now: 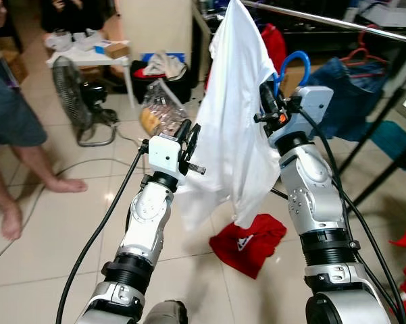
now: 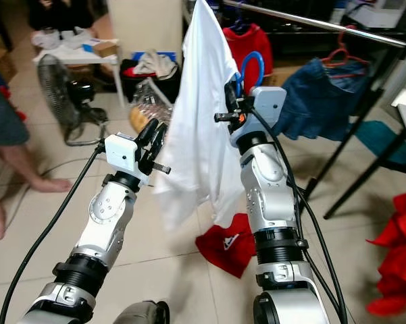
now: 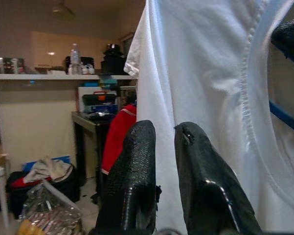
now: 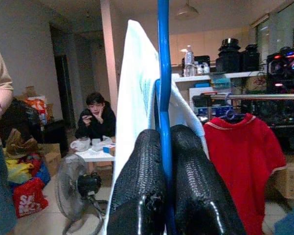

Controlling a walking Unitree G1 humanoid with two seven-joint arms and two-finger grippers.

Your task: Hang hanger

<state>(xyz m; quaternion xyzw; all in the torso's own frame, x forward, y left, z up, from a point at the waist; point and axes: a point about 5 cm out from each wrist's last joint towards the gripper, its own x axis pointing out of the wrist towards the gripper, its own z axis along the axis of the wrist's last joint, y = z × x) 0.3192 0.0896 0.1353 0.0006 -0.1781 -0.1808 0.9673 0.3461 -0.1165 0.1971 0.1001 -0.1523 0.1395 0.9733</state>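
Observation:
A white shirt (image 1: 233,128) hangs on a blue hanger (image 4: 162,58), whose hook (image 1: 282,67) curls up behind my right wrist. My right gripper (image 1: 267,100) is raised at chest height and shut on the hanger's blue bar, which runs between its black fingers (image 4: 142,176). A silver clothes rail (image 1: 324,20) slants across the upper right, above and beyond the hook. My left gripper (image 1: 189,140) sits just left of the shirt's lower half, fingers slightly apart with nothing between them; the shirt fabric (image 3: 205,78) hangs close in front of it.
A red shirt (image 1: 275,42) and a denim garment (image 1: 344,94) hang on the rail. A red garment (image 1: 246,243) lies on the tiles below. At left are a floor fan (image 1: 74,94), a cable, a person's bare legs (image 1: 17,162), and a seated person (image 4: 95,117) behind.

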